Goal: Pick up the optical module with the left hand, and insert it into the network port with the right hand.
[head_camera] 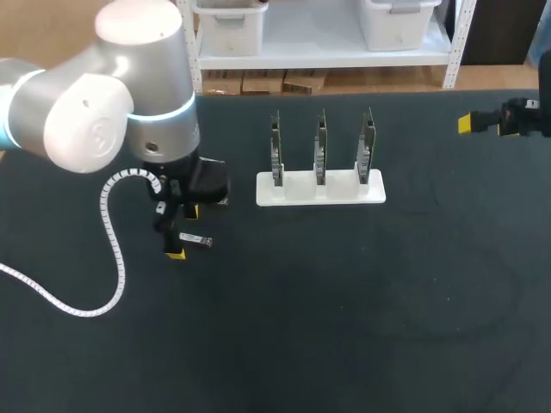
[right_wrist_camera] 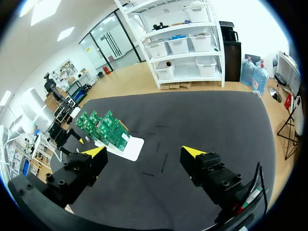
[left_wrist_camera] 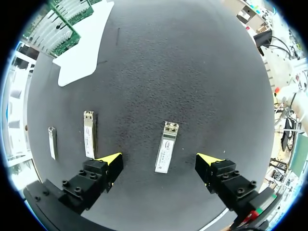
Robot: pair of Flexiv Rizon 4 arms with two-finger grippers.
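My left gripper [left_wrist_camera: 159,160] straddles the optical module [left_wrist_camera: 166,147], fingers wide, nothing lifted yet; my right gripper [right_wrist_camera: 144,152], wide and empty, sits far from the port boards [head_camera: 320,153].

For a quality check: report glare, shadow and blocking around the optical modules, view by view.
Head view: the left arm hides most modules. Left wrist view: even light, no glare; three lie plain, one inside the open left pincer. Right wrist view: none visible.
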